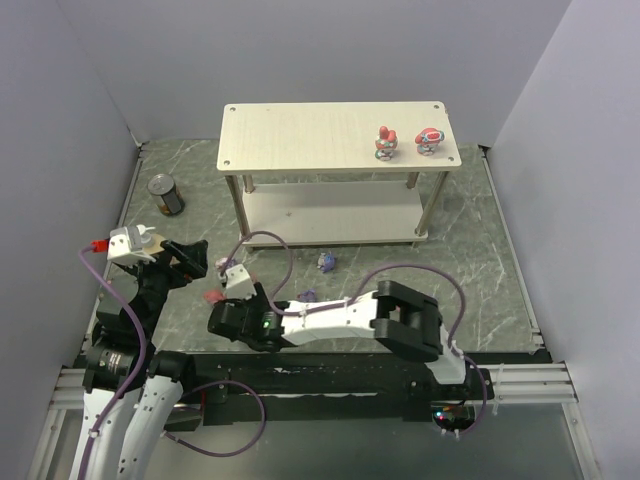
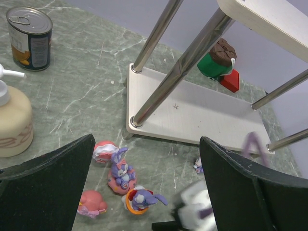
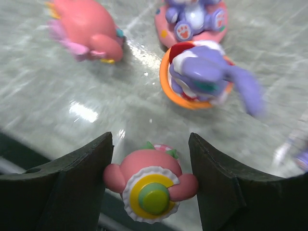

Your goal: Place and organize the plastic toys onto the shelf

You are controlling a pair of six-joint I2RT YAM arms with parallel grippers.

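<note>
Top external view: the shelf is standing at the far middle of the table. Two red toys are sitting side by side near the right end of its top board. A can is standing on the table left of the shelf. Both arms are reaching over the near left part of the table. The left gripper is hanging there with its jaws spread wide, grasping nothing. The right gripper is sitting just right of it, low over the table.

Right wrist view: the right gripper's fingers are pressing on the two sides of a pink toy with a yellow and green disc on top, so it is grasping that toy. Whether the toy is resting on the table cannot be told. Beyond it, a second pink figure is lying on its side, a purple figure is sitting in an orange ring, and a rabbit is sitting on a pink base.

Left wrist view: a bottle is standing near the can, and a green object is sitting on the table behind the shelf's lower board.
</note>
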